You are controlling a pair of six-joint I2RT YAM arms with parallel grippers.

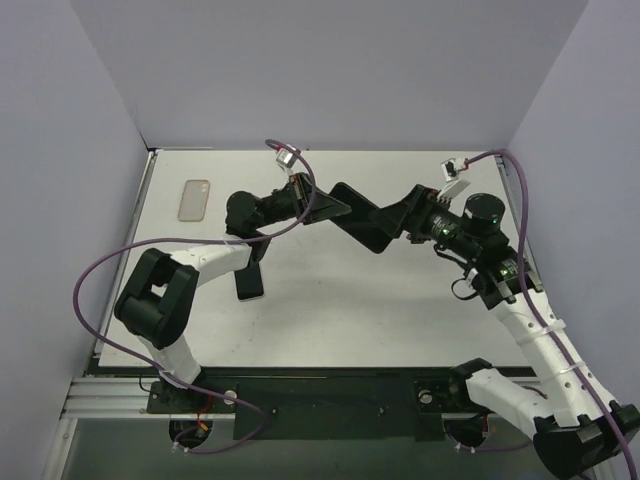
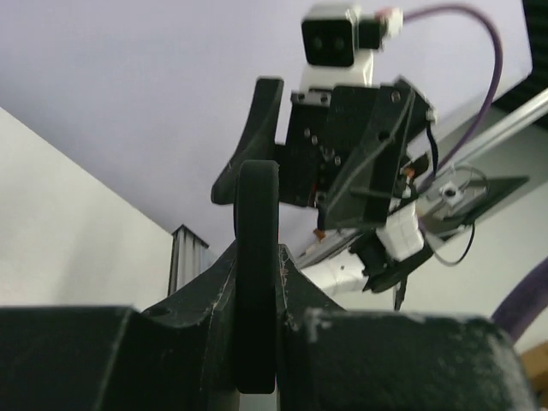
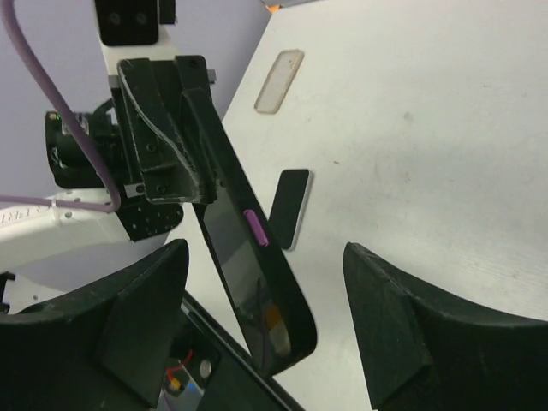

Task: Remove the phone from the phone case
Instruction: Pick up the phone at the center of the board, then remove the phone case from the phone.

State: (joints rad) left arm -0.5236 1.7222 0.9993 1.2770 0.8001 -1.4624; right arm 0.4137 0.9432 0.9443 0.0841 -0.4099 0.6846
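Found the phone case [image 3: 253,276] lifted off the worktop [image 1: 400,310], above its middle and somewhat toward the far edge, clamped at one end in the left pincer [image 1: 322,205] and turned nearly edge-on in the left wrist view. Saw the right pincer [image 1: 398,225] with its fingers [image 3: 145,308] spread wide, straddling the free end of the case without touching it, as far as could be told. Made out a dark glossy face inside the black rim and a small purple side button [image 3: 256,228], so judged the phone [image 3: 233,244] to be seated in it. Judged the pair light and rigid as a slab, the glass face smooth, slippery and breakable, the rim probably somewhat pliable. Reckoned the best hold to be across the long edges of the free end, or on a corner of the rim to peel it back, keeping off the button and the glass. Noticed also a clear empty shell [image 1: 195,200] lying flat near the far left corner and a flat black slab [image 1: 250,282] lying toward the left edge; could not tell whether phone or case. Could read no brand, label or writing anywhere on them.
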